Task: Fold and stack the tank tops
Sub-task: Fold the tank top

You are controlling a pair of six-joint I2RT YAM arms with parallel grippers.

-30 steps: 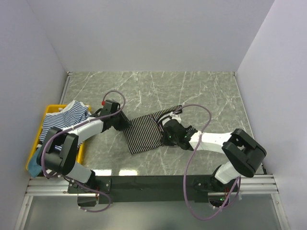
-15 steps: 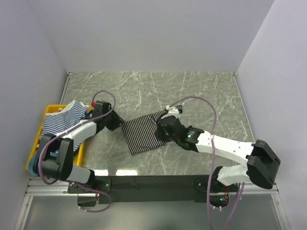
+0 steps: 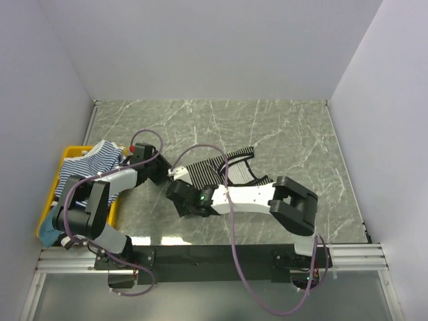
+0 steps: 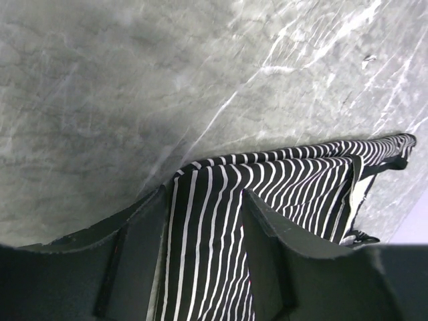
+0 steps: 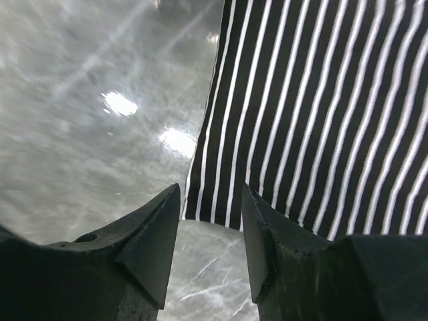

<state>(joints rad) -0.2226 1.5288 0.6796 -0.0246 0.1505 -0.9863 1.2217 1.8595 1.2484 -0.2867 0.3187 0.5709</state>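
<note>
Black-and-white tank top [image 3: 204, 174] lies partly hidden beneath the right arm [image 3: 244, 197].

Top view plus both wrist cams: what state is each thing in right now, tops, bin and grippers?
black-and-white tank top: spread flat on the table, not stacked.
blue-and-white tank top: crumpled in the bin, spilling over its rim.
yellow bin: holding unfolded clothing.
left gripper: open, jaws astride the black-and-white top's edge.
right gripper: open, jaws astride that top's corner.
</note>
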